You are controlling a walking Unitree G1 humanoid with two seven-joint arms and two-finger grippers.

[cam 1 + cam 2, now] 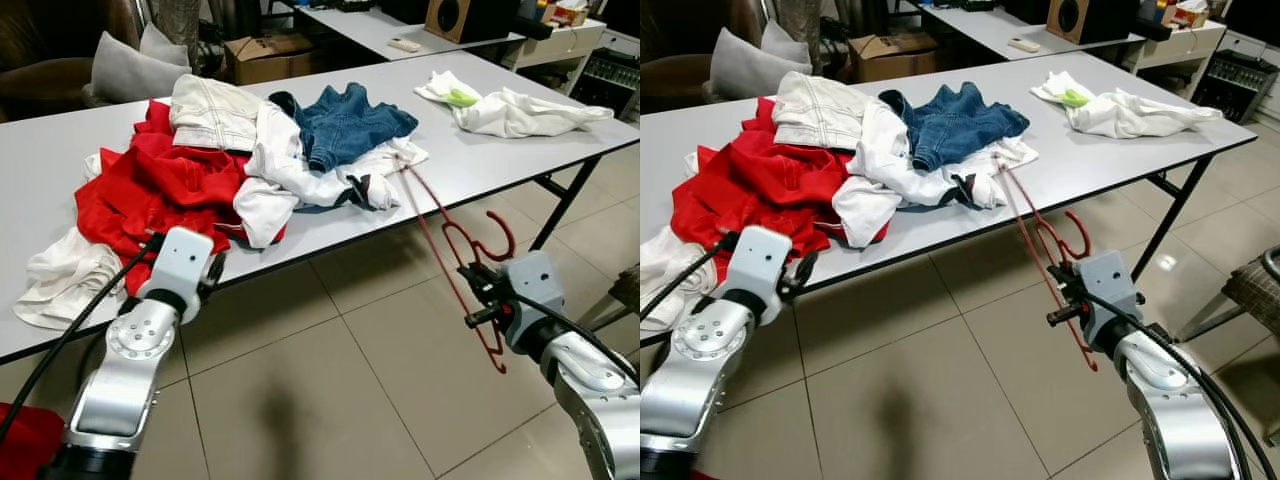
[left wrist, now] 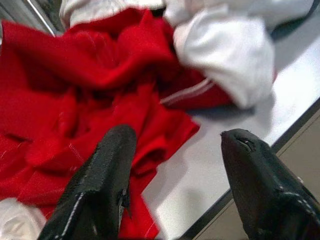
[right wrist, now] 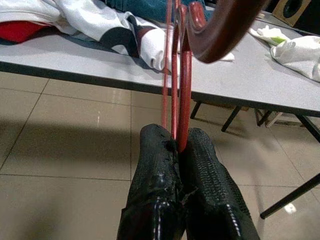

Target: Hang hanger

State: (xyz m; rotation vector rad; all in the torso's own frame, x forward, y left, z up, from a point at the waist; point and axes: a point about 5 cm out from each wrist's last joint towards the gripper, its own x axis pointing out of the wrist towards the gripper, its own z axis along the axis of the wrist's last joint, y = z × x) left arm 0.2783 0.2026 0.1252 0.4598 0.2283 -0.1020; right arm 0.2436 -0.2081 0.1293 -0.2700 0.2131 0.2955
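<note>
Red hanger (image 1: 452, 262) is clamped in the right gripper (image 3: 179, 147) off the table's (image 1: 480, 160) near edge, far end touching white clothing (image 1: 375, 175); left gripper (image 2: 172, 170), fingers apart, hovers over red cloth (image 2: 75, 110)

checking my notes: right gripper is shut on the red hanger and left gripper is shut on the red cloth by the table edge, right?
Not quite. The right gripper is shut on the red hanger, but the left gripper is open, hovering over the red cloth at the table edge; the left wrist view shows it.

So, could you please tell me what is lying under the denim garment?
The denim garment lies on a white garment spread over the grey table. What else it covers is hidden.
</note>
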